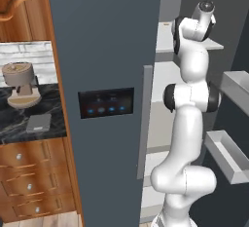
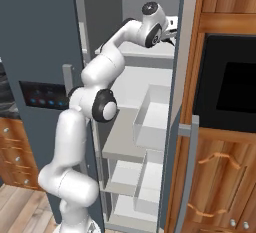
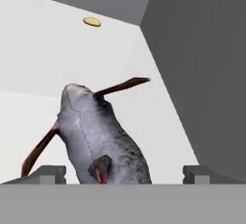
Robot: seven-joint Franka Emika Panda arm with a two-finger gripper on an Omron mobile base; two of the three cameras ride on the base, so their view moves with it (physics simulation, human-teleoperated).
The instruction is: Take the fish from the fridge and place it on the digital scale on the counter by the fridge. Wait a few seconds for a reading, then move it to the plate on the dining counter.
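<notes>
The robot arm [image 1: 187, 123] is smooth, fat and white, made of round tube parts. Its bendy joints have black rings around them.

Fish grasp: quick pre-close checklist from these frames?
1. Fridge door open, arm reaching inside: ok.
2. Fish lies on the white shelf between the fingertips in the hand view: ok.
3. Gripper open, spread to either side of the fish: ok.
4. Fingertips low enough to clamp the body: cannot tell.
5. Digital scale on the counter bare on top: ok.
</notes>
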